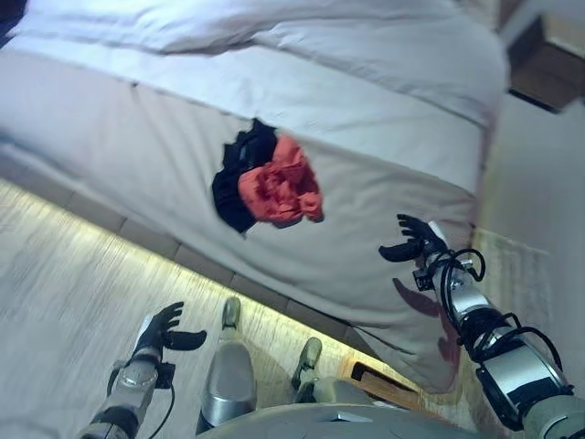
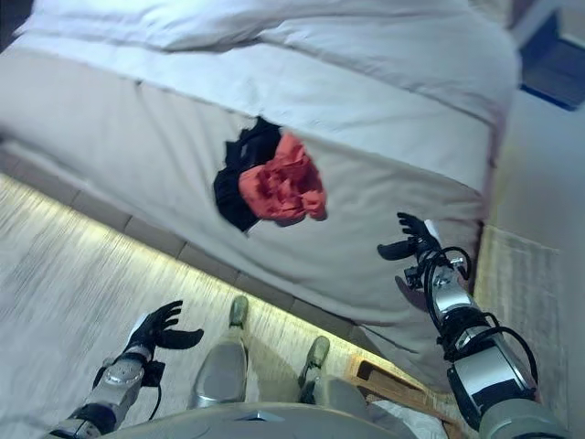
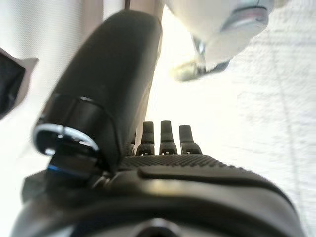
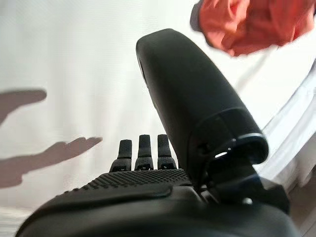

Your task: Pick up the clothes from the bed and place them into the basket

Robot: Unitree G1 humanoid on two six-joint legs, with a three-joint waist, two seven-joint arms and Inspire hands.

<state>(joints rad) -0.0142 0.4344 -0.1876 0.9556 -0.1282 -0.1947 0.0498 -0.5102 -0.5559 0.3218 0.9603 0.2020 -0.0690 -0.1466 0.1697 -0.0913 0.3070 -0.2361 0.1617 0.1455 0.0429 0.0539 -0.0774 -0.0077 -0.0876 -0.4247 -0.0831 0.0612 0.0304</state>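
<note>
Here the right hand [image 1: 416, 240] hovers over the bed [image 1: 384, 119], fingers relaxed; left hand [image 1: 163, 329] low over the floor.

Two clothes on one bed

One red cloth [image 1: 281, 190] and one black cloth [image 1: 236, 178] lie bunched together on the one bed [image 1: 366, 110]. Two robot hands show: left hand [image 1: 163, 329], right hand [image 1: 413, 241].

Left robot hand [image 1: 163, 327] and right robot hand [image 1: 413, 241] empty, fingers relaxed
</note>
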